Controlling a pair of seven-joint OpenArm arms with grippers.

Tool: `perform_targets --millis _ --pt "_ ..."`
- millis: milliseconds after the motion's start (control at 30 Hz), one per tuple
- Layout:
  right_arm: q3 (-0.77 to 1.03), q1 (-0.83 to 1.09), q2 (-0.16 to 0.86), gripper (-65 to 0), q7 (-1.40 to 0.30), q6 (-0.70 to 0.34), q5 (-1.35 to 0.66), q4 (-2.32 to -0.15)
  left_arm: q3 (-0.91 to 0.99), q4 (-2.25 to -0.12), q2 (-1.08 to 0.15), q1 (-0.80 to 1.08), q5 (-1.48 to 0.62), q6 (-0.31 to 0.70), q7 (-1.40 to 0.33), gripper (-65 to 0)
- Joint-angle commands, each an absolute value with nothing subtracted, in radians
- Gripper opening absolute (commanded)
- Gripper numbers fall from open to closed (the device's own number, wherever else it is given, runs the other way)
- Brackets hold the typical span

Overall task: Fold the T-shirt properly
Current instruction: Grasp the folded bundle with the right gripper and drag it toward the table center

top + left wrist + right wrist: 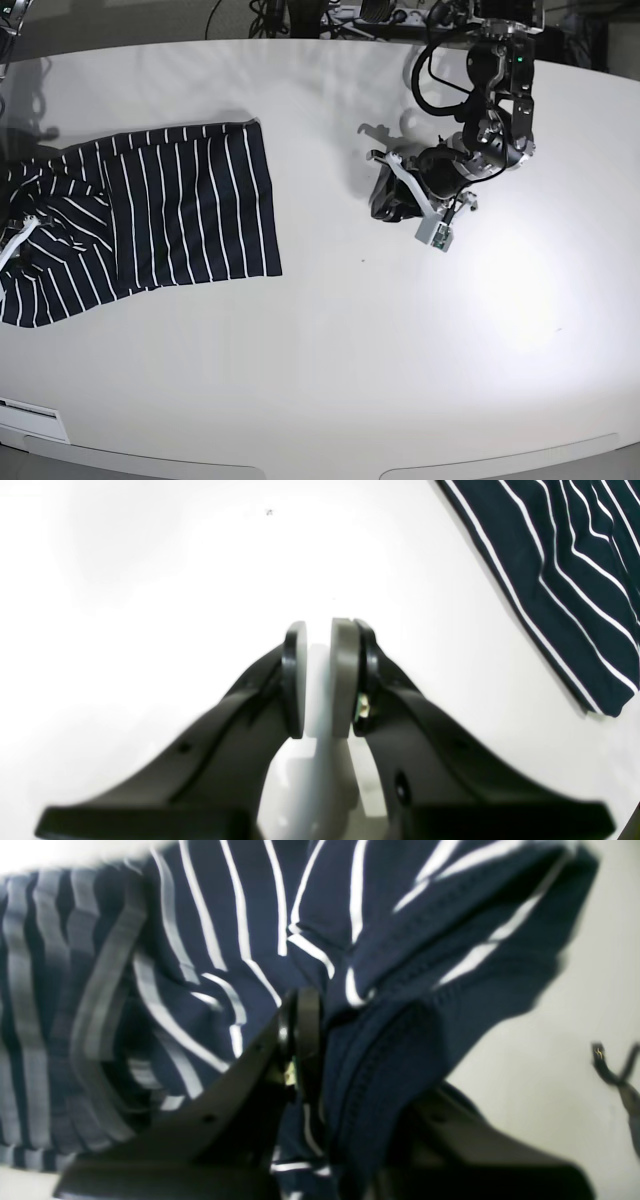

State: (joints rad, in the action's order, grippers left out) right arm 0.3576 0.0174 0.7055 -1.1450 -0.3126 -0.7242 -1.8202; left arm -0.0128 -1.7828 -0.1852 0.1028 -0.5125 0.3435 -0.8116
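Observation:
The T-shirt, dark navy with thin white stripes, lies partly folded at the left of the white table. My right gripper is shut on a bunched, hemmed part of the T-shirt, with cloth draped over one finger. In the base view that gripper is almost wholly past the left edge. My left gripper hovers over bare table with a narrow gap between its pads and nothing in it. A straight edge and corner of the T-shirt lie to its upper right. In the base view the left gripper is well to the right of the shirt.
Cables run along the table's far edge. A small dark strap-like object lies on the table to the right of the right gripper. A white label sits at the front left edge.

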Motion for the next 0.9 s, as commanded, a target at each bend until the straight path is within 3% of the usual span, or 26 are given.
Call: perform_targets --millis 0,333,867 --pt "0.367 0.001 0.725 -65.0 -1.129 -0.314 -0.757 -1.855 -0.012 -1.798 -0.187 0.091 -0.529 0.343 -0.793 -54.3" --pt "0.367 0.001 0.624 -65.0 -1.129 -0.340 -0.893 -2.020 -0.013 -1.798 -0.186 0.147 -0.530 0.343 -0.783 -54.4" --pt "0.367 0.005 0.332 -65.0 -1.198 -0.493 -1.158 -2.067 -0.013 -1.796 -0.186 0.171 -0.533 0.344 -0.751 -55.3"
